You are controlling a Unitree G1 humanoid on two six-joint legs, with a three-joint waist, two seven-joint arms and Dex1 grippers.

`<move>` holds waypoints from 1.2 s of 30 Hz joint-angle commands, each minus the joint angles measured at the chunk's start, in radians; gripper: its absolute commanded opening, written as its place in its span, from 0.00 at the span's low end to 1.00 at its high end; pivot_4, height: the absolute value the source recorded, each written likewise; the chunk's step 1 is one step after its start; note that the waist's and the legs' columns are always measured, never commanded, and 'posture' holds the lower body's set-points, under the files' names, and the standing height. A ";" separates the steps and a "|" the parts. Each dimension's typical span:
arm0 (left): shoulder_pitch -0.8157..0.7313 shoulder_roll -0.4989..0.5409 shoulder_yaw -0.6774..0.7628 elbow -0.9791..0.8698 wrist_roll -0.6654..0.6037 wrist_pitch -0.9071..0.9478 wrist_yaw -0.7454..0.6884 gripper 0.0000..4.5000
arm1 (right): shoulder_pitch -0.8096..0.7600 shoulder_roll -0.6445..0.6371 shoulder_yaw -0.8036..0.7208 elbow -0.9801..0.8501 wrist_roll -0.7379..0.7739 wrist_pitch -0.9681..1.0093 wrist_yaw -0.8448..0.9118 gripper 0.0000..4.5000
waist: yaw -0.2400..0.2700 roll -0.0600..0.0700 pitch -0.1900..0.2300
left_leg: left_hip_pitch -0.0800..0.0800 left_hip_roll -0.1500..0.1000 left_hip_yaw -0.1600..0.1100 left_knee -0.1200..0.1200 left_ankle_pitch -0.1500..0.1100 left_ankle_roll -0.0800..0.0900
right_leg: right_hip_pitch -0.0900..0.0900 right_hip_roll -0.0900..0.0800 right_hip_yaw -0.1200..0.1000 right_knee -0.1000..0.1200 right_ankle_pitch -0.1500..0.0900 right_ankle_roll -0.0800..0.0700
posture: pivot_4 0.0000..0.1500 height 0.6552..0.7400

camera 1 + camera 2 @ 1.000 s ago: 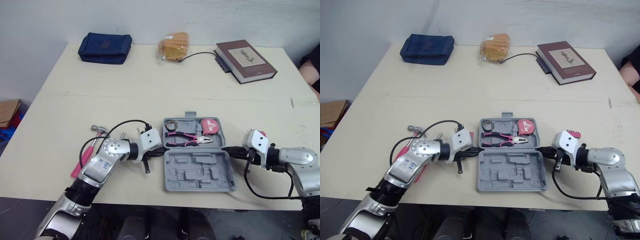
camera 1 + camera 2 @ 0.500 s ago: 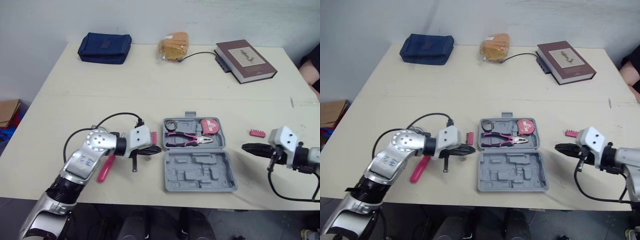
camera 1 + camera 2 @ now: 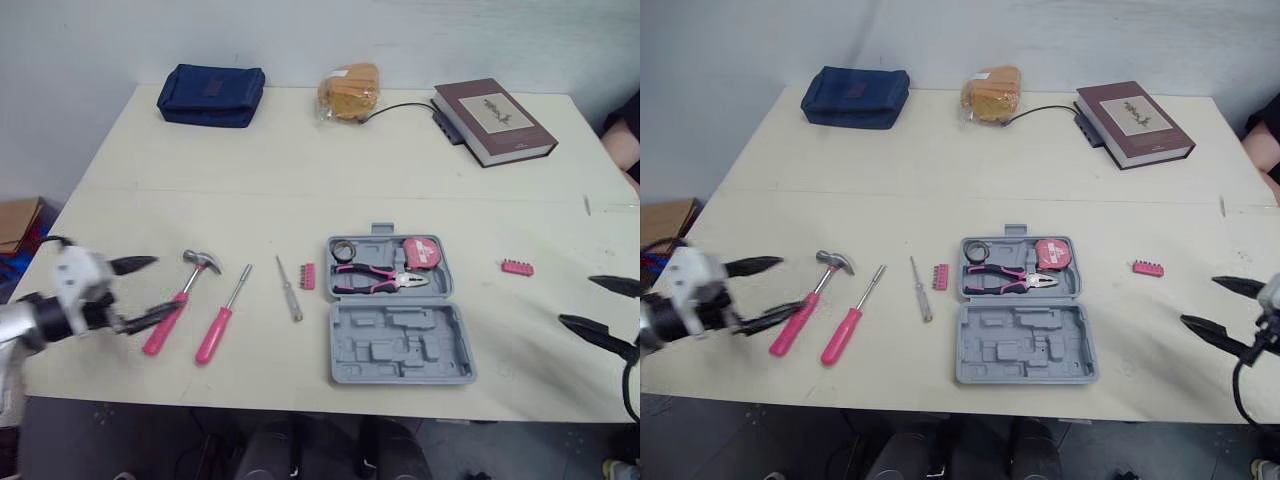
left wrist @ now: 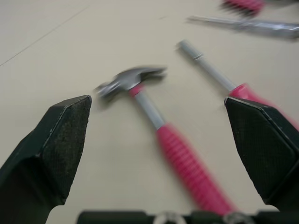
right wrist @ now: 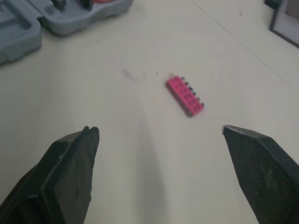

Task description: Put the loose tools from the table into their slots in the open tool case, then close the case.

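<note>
The left gripper, its black wedge-shaped jaws spread wide, sits at the table's left edge and faces the hammer with its ribbed pink handle. The right gripper, jaws likewise spread, is at the right edge near a studded pink bit strip. The moulded grey tool case lies open by the front edge.

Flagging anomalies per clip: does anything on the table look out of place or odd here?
Only mildly: one pink bit holder lies alone right of the open tool case, while the hammer, pink screwdriver, slim screwdriver and second bit holder lie left of it. Nothing looks spilled or damaged.
</note>
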 commanded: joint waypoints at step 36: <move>0.018 -0.165 -0.116 -0.885 -0.378 0.859 0.782 0.99 | -0.245 0.220 0.247 -0.198 0.181 -0.064 0.115 1.00 | -0.007 -0.002 -0.001 | 0.002 0.014 0.020 0.003 -0.004 -0.005 | -0.010 0.015 0.029 0.005 0.004 -0.004 | 1.00 1.00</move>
